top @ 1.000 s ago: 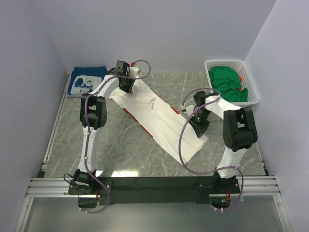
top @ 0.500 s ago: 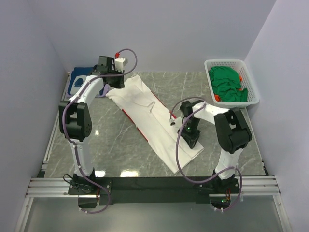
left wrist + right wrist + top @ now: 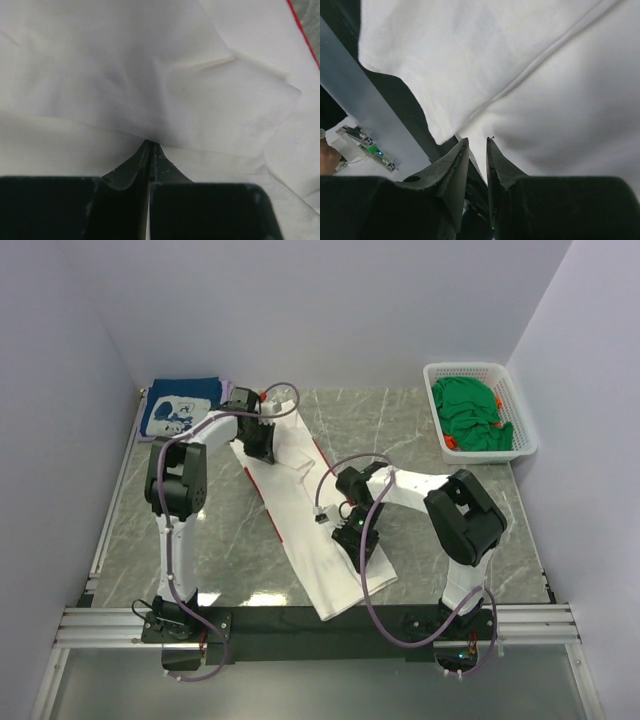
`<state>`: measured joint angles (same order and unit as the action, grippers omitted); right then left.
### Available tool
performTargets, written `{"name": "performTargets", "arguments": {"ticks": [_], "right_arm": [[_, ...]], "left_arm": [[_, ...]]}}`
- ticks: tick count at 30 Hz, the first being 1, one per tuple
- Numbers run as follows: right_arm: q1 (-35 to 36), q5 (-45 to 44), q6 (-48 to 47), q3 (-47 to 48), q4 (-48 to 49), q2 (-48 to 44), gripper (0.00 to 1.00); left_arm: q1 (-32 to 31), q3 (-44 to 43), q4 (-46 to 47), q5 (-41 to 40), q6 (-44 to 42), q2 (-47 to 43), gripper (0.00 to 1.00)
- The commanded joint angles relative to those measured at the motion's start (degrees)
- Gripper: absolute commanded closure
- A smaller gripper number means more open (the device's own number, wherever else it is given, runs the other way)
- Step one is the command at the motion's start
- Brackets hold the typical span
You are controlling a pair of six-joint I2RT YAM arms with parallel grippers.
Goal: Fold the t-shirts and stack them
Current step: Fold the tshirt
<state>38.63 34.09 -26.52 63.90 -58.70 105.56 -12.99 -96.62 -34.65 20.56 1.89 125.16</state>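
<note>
Across the worktop [image 3: 220,540], the biggest change in the last second was the white t-shirt [image 3: 296,502]. Its long folded strip had lain slanting toward the right side, and it had swung round to run from the far left down toward the near edge. Both arms had moved with it. I took that as a drag to square the strip up for its next fold, so the folding of this shirt was only partly done and stacking was yet to come. The navy t-shirt [image 3: 180,410] lay folded in the far left corner, well apart. The green t-shirts [image 3: 470,418] sat heaped in the basket [image 3: 478,370] at the far right, untouched.

The left end effector [image 3: 258,440] sat on the strip's far end. In its wrist view the jaws were pressed together with a tuck of white cloth pinched at their tips. The right end effector [image 3: 358,538] was at the strip's right edge, toward its near end. Its jaws were almost closed, with the tips apart and in plain view at the hem, and I judged it was not gripping the cloth.
</note>
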Motion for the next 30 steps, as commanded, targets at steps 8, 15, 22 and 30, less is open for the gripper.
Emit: {"name": "performTargets", "arguments": {"ticks": [8,15,22,30], "right_arm": [[-7.95,1.69,-0.02,2.2,0.07,-7.03,0.69],[-7.61,-0.86,2.61,1.75,4.28,-4.31,0.68],[-5.41,-1.92,4.9,4.92,7.19,4.55,0.69],[-1.46,2.91,6.48,5.09,8.51,8.61,0.7]], "left_arm": [[-5.28,-29.83,-9.72,0.8,-5.84,20.54,0.93],[-7.22,-33.31,-0.09,-2.1,-10.33,20.4,0.82],[-2.47,-21.95,8.91,5.99,-3.65,5.11,0.69],[-2.39,-15.19,1.7,2.04,1.26,1.31,0.73]]}}
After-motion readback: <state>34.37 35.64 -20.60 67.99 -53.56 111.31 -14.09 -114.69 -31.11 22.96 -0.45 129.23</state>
